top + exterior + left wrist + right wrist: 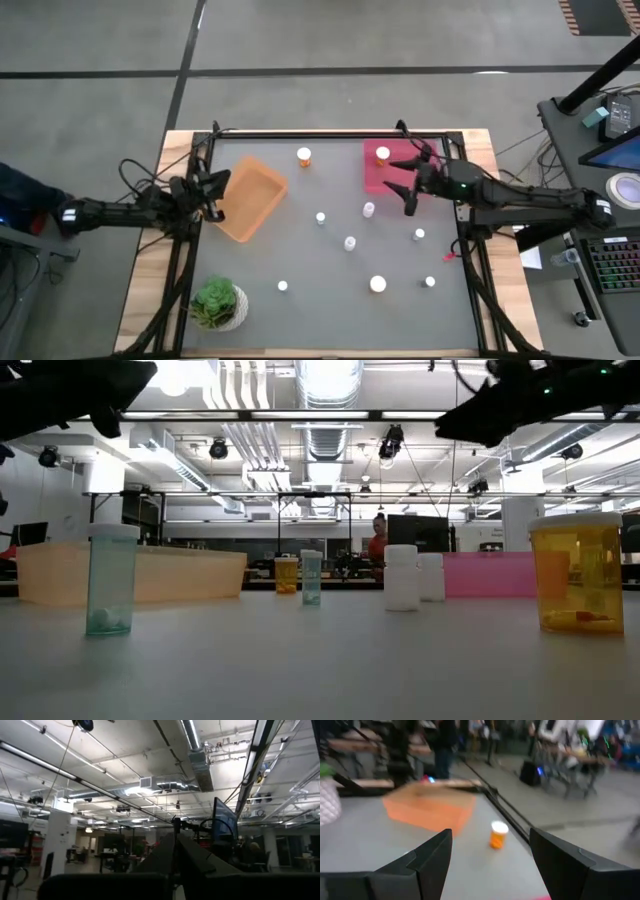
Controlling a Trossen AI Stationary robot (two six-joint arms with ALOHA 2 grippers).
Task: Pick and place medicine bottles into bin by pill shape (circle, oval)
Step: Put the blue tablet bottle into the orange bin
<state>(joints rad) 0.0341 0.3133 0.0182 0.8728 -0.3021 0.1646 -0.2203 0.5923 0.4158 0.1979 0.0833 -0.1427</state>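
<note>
Medicine bottles stand scattered upright on the grey mat: an orange one (304, 155) near the far edge, small white-capped ones (350, 243) in the middle, and a wider one (378, 284) toward the near edge. Another orange bottle (383, 154) stands in the pink bin (372, 178). The orange bin (250, 200) lies at the far left. My right gripper (398, 178) hovers open over the pink bin, holding nothing; its wrist view looks at the orange bottle (498, 835) and the orange bin (432, 810). My left gripper (214, 190) is shut and empty at the orange bin's left side.
A potted green plant (218, 303) stands at the near left corner. A black frame (330, 132) runs along the table's far edge and down both sides. In the low view a large orange bottle (578, 572) and a clear one (110, 580) stand nearest the camera.
</note>
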